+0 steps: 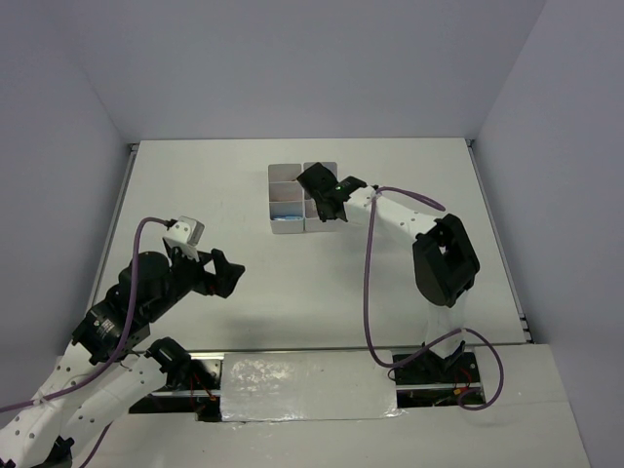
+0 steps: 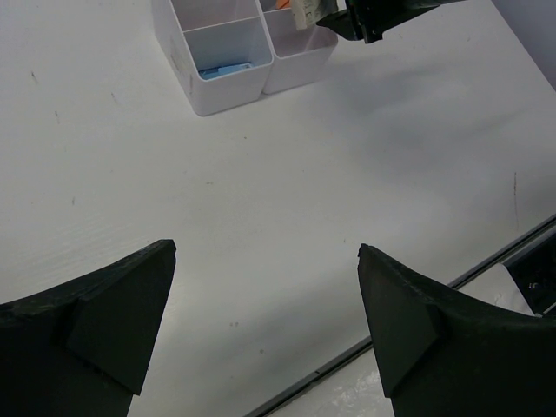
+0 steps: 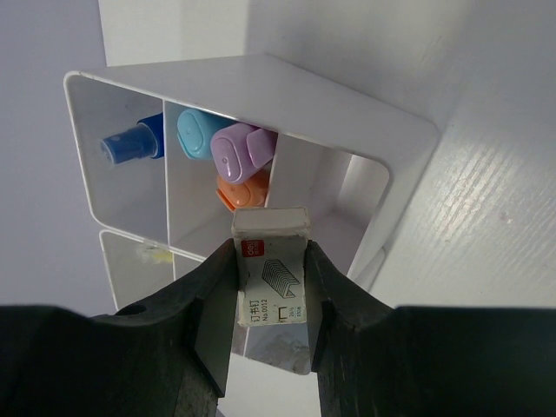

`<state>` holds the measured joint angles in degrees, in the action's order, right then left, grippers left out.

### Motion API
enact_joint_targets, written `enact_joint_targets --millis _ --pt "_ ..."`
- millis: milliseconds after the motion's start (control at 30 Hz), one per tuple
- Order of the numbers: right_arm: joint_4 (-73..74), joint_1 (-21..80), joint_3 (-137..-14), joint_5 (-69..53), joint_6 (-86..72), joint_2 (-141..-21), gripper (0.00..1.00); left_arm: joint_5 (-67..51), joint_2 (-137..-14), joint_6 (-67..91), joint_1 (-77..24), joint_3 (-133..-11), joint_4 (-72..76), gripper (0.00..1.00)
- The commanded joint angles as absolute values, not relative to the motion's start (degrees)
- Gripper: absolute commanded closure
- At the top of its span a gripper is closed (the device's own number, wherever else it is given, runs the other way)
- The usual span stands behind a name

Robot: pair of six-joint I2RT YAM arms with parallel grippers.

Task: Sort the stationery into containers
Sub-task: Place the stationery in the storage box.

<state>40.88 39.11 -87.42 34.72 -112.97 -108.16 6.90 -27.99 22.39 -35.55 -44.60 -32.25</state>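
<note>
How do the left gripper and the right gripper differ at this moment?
The left gripper is open and holds nothing; the right gripper is shut on a small white box. The left gripper is over bare table, apart from the containers; the right gripper is above the containers. Both have black fingers.

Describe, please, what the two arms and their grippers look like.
The left arm and the right arm both have white links with black joint housings, and a purple cable loops along each. The left gripper and right gripper have matte black, wedge-shaped fingers. A small pale camera box sits at the left wrist, and a tiny green light shows at the right.
</note>
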Motion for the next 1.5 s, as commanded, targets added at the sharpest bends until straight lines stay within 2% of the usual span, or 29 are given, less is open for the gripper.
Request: enact_joint_targets --millis 0,133,200,533,633,700,1067,1200,1267,1300,1367,1400,1467 --pt "39.38 38.85 -89.47 36.12 -112.94 -108.81 0.82 4.31 -27.69 20.83 -35.51 -44.30 -29.27 0.02" --pt "40.16 38.94 -88.86 36.39 -113.99 -108.72 0.78 4.31 -27.33 20.92 -35.51 -44.30 -29.27 0.02" --pt "39.64 38.94 -88.33 36.56 -113.64 -108.72 0.69 4.31 -27.25 20.92 -35.51 -44.30 -29.27 0.01" --pt "39.90 38.76 -88.95 36.74 -113.73 -109.51 0.68 4.57 -27.16 21.01 -35.51 -44.30 -29.44 0.01" --pt "40.08 38.93 -88.95 36.48 -113.82 -109.86 0.62 4.40 -27.07 20.92 -35.51 -44.38 -29.36 0.01" --pt "40.08 38.85 -88.95 36.39 -113.91 -110.04 0.54 4.39 -27.07 20.92 -35.51 -44.30 -29.36 0.01" --pt "38.67 38.93 -89.21 35.95 -112.24 -109.78 0.48 3.69 -26.54 20.65 -35.77 -44.21 -29.00 0.01" --pt "35.78 39.81 -88.77 37.09 -107.06 -107.06 0.46 5.09 -26.72 21.00 -35.68 -44.38 -29.44 0.01" --pt "35.25 40.78 -88.16 38.83 -103.29 -104.16 0.36 6.58 -26.89 21.62 -35.68 -44.56 -30.06 0.01" --pt "34.55 41.04 -87.81 39.63 -101.71 -102.93 0.25 7.64 -26.98 22.06 -35.68 -44.82 -30.32 0.01" --pt "32.97 41.40 -86.14 40.69 -91.88 -98.28 0.16 14.12 -27.94 24.42 -35.51 -45.78 -32.33 0.01" --pt "32.26 41.22 -84.31 40.69 -83.49 -94.61 0.07 20.07 -28.56 25.48 -35.33 -46.23 -33.30 0.01" --pt "29.03 41.31 -81.49 40.87 -73.44 -90.55 0.02 24.94 -31.09 28.55 -33.94 -47.71 -36.46 0.01"
